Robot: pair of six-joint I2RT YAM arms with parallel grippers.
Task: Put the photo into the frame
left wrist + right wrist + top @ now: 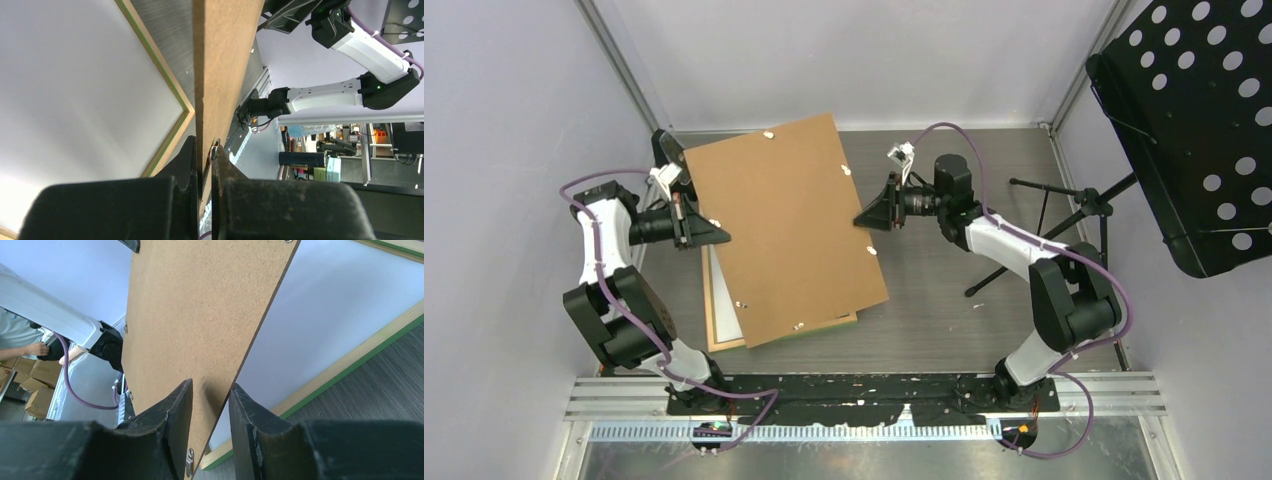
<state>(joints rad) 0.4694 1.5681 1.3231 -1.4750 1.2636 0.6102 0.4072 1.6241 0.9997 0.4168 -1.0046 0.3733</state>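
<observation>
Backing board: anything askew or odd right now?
Yes. The brown backing board is held up and skewed, rotated against the frame lying under it, so the frame's near-left corner sticks out. The left hand pinches its left edge. The right hand straddles the right edge, not yet clamped. No damage visible.

My left arm (602, 250), right arm (1009, 245): white shells, black joints, purple cable (954, 126); left gripper (204, 165), right gripper (210, 395) black.

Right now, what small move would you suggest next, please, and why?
Probably close the right claw: its fingers straddle one edge of the hardboard backing board with a gap, while the left claw clamps the opposite edge.
</observation>
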